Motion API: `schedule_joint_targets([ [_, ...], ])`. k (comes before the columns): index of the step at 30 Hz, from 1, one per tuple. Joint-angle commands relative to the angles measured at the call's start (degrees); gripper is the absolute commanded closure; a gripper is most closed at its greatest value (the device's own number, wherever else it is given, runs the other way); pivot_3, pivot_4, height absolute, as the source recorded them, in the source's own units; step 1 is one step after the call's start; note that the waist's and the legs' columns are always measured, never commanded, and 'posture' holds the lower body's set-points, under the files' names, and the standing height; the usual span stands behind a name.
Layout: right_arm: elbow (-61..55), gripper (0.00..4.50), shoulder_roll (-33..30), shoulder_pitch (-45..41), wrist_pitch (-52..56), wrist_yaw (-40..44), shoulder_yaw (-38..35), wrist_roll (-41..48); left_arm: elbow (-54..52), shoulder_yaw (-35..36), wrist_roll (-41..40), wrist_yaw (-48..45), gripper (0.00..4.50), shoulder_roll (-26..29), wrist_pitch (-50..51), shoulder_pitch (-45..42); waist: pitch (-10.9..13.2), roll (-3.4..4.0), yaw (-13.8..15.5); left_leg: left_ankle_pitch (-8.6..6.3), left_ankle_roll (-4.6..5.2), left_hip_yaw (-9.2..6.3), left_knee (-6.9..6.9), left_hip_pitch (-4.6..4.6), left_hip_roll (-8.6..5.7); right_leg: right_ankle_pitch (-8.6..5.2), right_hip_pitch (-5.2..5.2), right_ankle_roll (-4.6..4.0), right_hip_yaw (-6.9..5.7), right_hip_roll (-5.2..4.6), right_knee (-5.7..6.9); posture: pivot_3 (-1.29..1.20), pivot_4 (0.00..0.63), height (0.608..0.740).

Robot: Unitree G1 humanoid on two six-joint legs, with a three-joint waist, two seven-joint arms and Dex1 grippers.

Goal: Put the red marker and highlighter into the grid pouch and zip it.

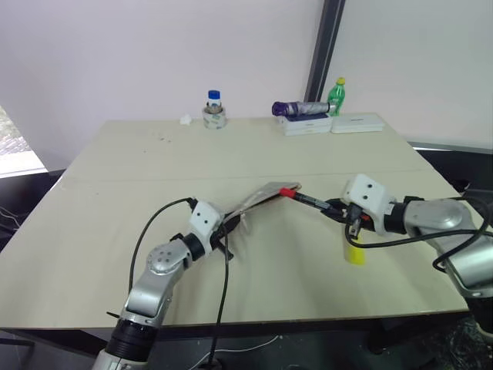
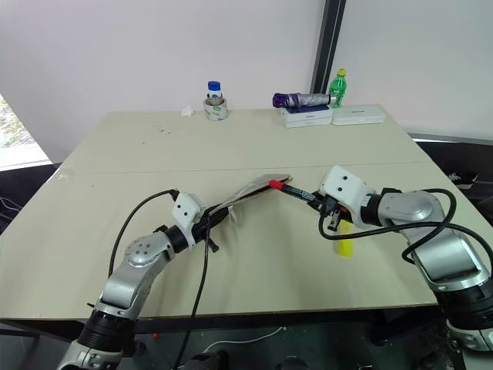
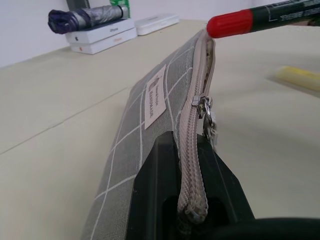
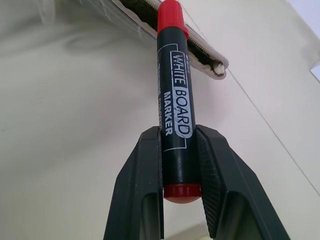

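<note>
My left gripper point(image 1: 223, 231) is shut on the near end of the grid pouch point(image 1: 258, 200), holding it raised off the table on edge with the zipper up. In the left wrist view the zipper pull point(image 3: 205, 107) sits partway along the pouch point(image 3: 150, 115), and the seam gapes beyond it. My right gripper point(image 4: 177, 131) is shut on the black body of the red marker point(image 4: 175, 110). The marker's point(image 1: 304, 198) red cap sits right at the pouch's far open end. The yellow highlighter point(image 1: 354, 253) lies on the table just below the right gripper point(image 1: 339, 210).
Along the table's far edge stand a blue-capped jar point(image 1: 214, 108), white boxes point(image 1: 308, 125) with a folded purple umbrella point(image 1: 300, 108) on top, a green bottle point(image 1: 337, 94) and another white box point(image 1: 356, 122). Cables trail from both wrists.
</note>
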Motion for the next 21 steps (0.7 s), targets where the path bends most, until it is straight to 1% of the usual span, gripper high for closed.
schedule_joint_targets([
  [1, -0.2, 4.1, -0.4, -1.2, -1.3, 0.4, -0.3, -0.9, -2.9, 0.0, -0.5, -0.3, 4.5, 0.3, -0.3, 0.0, 0.0, 0.0, 0.0, 0.0, 0.0, 0.0, 0.0, 0.0, 0.0, 0.0, 0.0, 0.0, 0.0, 0.0, 0.0, 0.0, 0.15, 0.74],
  [8, -0.3, 4.1, -0.2, -1.0, -1.7, 1.1, 0.2, -1.8, -3.3, -0.2, -0.5, -0.6, 4.5, 0.4, -0.1, 0.2, 0.0, 0.0, 0.0, 0.0, 0.0, 0.0, 0.0, 0.0, 0.0, 0.0, 0.0, 0.0, 0.0, 0.0, 0.0, 0.0, 0.15, 0.74],
  [13, -1.0, 4.1, -1.6, -1.3, -4.0, 2.9, 2.6, -4.2, -3.7, -1.9, 0.4, -2.4, 4.5, 1.5, -1.0, 0.0, 0.0, 0.0, 0.0, 0.0, 0.0, 0.0, 0.0, 0.0, 0.0, 0.0, 0.0, 0.0, 0.0, 0.0, 0.0, 0.0, 0.15, 0.74],
  [17, -2.2, 4.1, -4.3, -2.3, -9.0, 6.4, 7.5, -9.2, -4.8, -4.9, 1.3, -6.7, 4.5, 4.3, -2.3, 0.3, 0.0, 0.0, -0.1, 0.0, 0.0, 0.01, -0.01, 0.0, 0.0, 0.0, -0.01, 0.0, 0.0, 0.0, 0.0, 0.0, 0.15, 0.74],
  [21, -3.0, 4.1, -4.7, -2.9, -12.0, 9.2, 9.9, -10.9, -5.4, -6.9, 2.0, -10.6, 4.5, 7.3, -4.0, 0.8, 0.0, 0.0, -0.1, 0.0, -0.01, 0.01, -0.02, 0.0, 0.01, 0.0, -0.02, 0.0, 0.01, 0.0, 0.0, 0.0, 0.15, 0.74],
])
